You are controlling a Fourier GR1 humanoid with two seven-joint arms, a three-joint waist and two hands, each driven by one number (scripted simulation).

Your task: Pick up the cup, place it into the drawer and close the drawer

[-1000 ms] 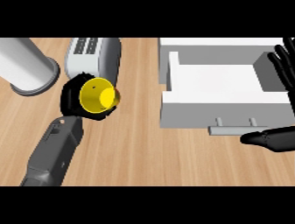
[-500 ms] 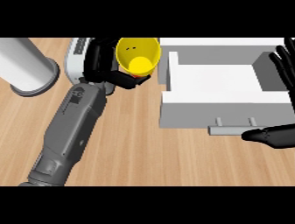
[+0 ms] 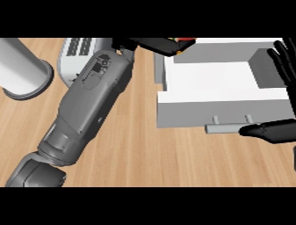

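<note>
My left hand (image 3: 151, 44) is at the top of the head view, over the far left corner of the open white drawer (image 3: 223, 109). Its fingers curl round the yellow cup (image 3: 175, 43), of which only a small yellow and red sliver shows past the fingers. The grey left forearm (image 3: 88, 101) runs diagonally across the counter from the lower left. At the right edge my right hand (image 3: 294, 66) stays open with fingers up, its thumb (image 3: 275, 130) lying just in front of the drawer's handle (image 3: 229, 128).
A tall grey cylinder (image 3: 17, 66) stands at the far left. A silver toaster (image 3: 79, 55) sits beside it, partly behind my left forearm. The wooden counter (image 3: 150, 158) stretches in front of the drawer.
My left arm has carried the cup up and to the right, from beside the toaster to the drawer's far left corner; the cup is now mostly hidden. The right hand has not moved.
</note>
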